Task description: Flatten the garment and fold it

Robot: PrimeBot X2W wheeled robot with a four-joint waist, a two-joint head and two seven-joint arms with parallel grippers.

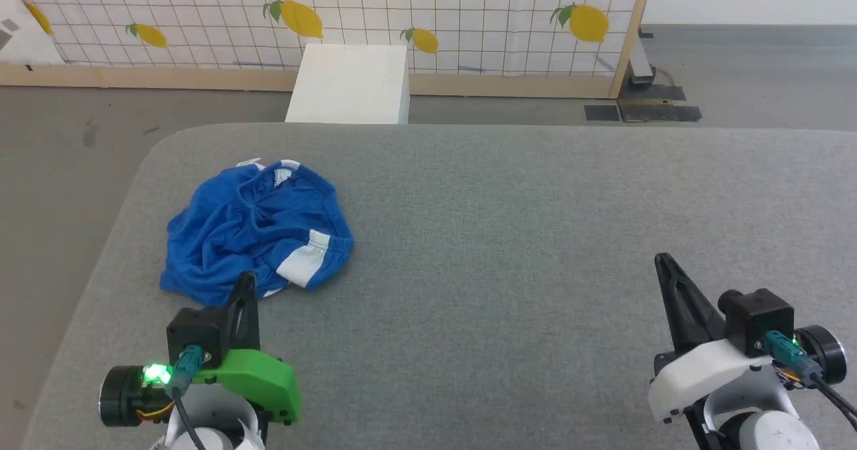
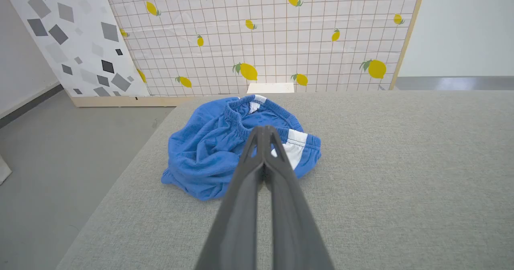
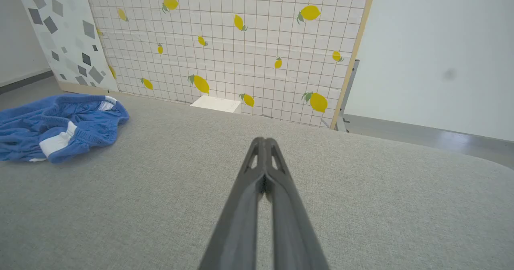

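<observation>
The garment [image 1: 254,232], bright blue shorts with white side stripes, lies crumpled in a heap on the left part of the grey table [image 1: 509,236]. Its gathered waistband faces up. My left gripper [image 1: 244,281] is shut and empty, its tips just short of the heap's near edge. The left wrist view shows the left gripper [image 2: 263,130] pointing at the garment [image 2: 209,153] nearly level from its near side. My right gripper [image 1: 663,260] hovers shut and empty over the table's right side, far from the shorts. In the right wrist view the right gripper [image 3: 264,140] points along bare table, with the garment [image 3: 60,125] at far left.
The table's rounded left edge [image 1: 127,195] runs close to the garment, with grey floor beyond. A white box [image 1: 349,83] stands behind the far edge, before a lemon-print tiled panel [image 1: 402,15]. Open grey surface spans the table's middle and right.
</observation>
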